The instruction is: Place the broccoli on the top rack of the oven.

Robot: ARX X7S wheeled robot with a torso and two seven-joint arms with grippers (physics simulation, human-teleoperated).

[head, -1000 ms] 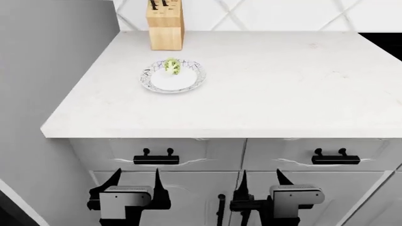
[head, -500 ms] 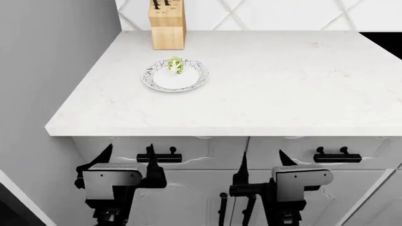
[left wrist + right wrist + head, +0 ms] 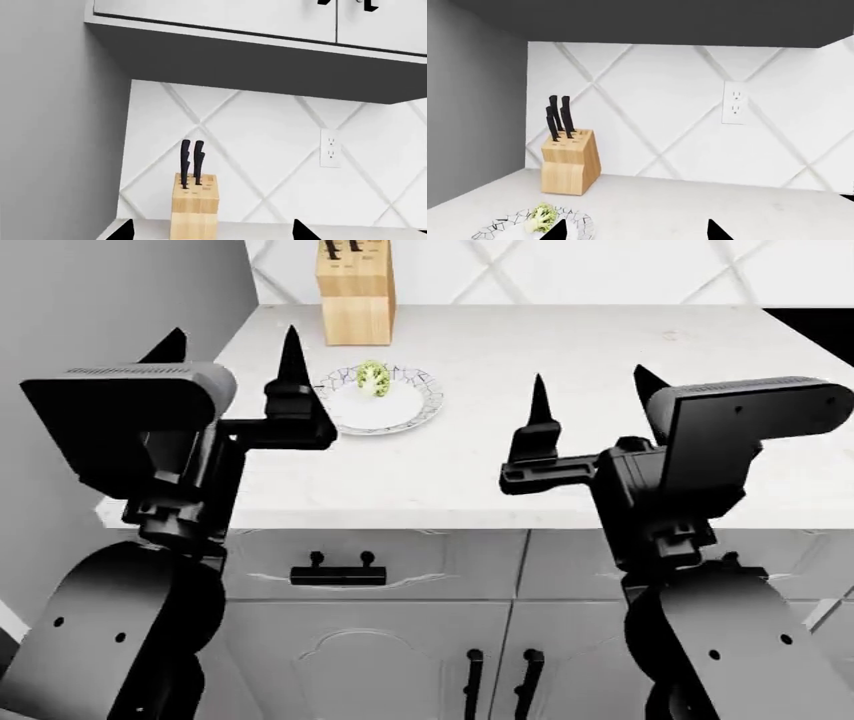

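1. Head view: left gripper (image 3: 230,350) and right gripper (image 3: 589,392) both raised over the counter edge, jaws spread, nothing held.
2. Broccoli (image 3: 372,379) sits on a small patterned plate (image 3: 400,415), just beyond the left gripper's inner finger; also seen in right wrist view (image 3: 542,217).
3. Step in hand, imo: reach and pick. Left arm is nearer; come down over the floret, pinch the stem w/o tipping the plate.
4. Around: wooden knife block (image 3: 355,290) just behind the plate, by the grey side wall (image 3: 107,300), so approach room is tight. Countertop (image 3: 641,380) otherwise bare.
5. Oven not in view.
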